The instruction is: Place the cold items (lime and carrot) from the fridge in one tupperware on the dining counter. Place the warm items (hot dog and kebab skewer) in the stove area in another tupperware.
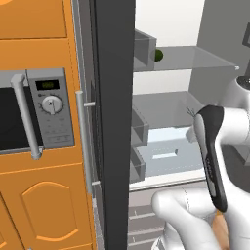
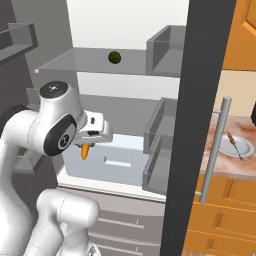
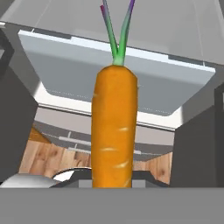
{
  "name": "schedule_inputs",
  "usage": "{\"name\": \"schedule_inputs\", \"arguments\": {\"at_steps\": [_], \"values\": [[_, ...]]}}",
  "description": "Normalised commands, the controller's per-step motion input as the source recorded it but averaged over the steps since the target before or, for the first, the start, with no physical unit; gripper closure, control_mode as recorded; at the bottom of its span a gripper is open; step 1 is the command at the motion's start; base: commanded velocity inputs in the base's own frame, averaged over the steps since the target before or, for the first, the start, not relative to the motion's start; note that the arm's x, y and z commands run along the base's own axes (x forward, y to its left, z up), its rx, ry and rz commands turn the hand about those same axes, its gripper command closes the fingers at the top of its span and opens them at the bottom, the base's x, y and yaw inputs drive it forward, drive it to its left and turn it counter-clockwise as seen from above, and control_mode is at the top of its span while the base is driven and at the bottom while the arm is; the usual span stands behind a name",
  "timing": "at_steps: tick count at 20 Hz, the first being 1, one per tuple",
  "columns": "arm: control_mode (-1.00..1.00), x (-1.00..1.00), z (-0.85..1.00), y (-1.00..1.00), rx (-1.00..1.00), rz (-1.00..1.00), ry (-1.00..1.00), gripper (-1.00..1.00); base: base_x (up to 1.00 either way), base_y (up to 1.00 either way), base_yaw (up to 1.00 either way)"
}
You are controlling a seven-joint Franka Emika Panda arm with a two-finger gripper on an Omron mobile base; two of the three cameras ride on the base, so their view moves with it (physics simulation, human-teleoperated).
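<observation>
My gripper [image 2: 86, 146] is clenched on the carrot [image 3: 113, 127]; the hand view shows the carrot rising from between my finger tips, thick end and green stalks at the far end; in the right base view the carrot [image 2: 85, 151] hangs tip-down just below my hand, in front of the open fridge [image 2: 125, 30].

Position of the hand: in front of the pale drawer [image 2: 120, 160] at the bottom of the fridge compartment, below the glass shelf [image 2: 90, 62]; the carrot is clear of the drawer front and touches no shelf.

Position of the lime [image 2: 114, 57]: on the glass shelf, upper part of the fridge, about midway between front and back; in the left base view the lime [image 1: 158, 54] sits just beside a grey door bin [image 1: 144, 49]; it is well apart from my hand.

Fridge door [image 2: 197, 125]: open, its dark edge standing upright between the fridge compartment and the orange cabinets [image 1: 44, 205]; grey bins are stacked on its inner face; a long silver handle [image 2: 215, 150] runs down its outer side.

Right of the door, in the right base view: a counter [image 2: 235, 167] with a white plate [image 2: 236, 146]; a kebab skewer [image 2: 234, 144] lies across the plate.

Left of the door, in the left base view: a microwave [image 1: 34, 114] set into the orange cabinets, with a dial and a vertical bar handle.
</observation>
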Motion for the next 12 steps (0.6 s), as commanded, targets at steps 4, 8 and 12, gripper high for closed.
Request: {"name": "schedule_inputs", "arguments": {"at_steps": [4, 8, 12], "values": [[-1.00, -0.81, 0.36, 0.00, -0.01, 0.00, 0.01, 1.00, 0.00, 0.00, 0.00], [-1.00, -0.72, 0.40, 0.00, -0.01, 0.00, 0.08, 1.00, 0.00, 0.00, 0.00], [1.00, -0.34, 0.16, 0.00, 0.00, 0.00, 0.04, 1.00, -0.42, 0.00, 0.00]]}}
